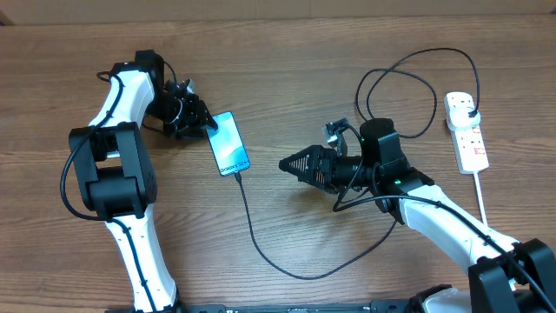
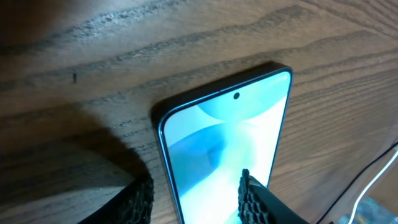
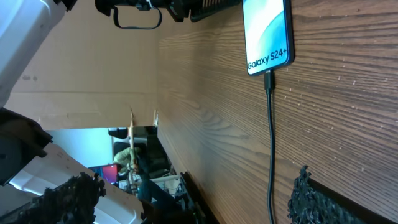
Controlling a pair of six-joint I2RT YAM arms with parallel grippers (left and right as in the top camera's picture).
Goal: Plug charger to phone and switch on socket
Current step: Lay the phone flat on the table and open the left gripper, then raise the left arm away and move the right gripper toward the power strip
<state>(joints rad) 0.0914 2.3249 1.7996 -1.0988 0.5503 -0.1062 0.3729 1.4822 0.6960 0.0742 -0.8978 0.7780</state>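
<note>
The phone lies flat on the wooden table with its light blue screen lit. The charger, a thin black cable, has its tip plugged into the phone's near end. From there it loops across the table to a black plug seated in the white socket at the right. My left gripper is open at the phone's far end. In the left wrist view the left gripper has one finger over the phone and one on the table beside it. My right gripper is open and empty, right of the phone.
The socket's thick white cord runs toward the front edge past my right arm. The charger cable makes a wide loop behind the right arm and another near the front. In the right wrist view the cable lies between the right gripper's fingers.
</note>
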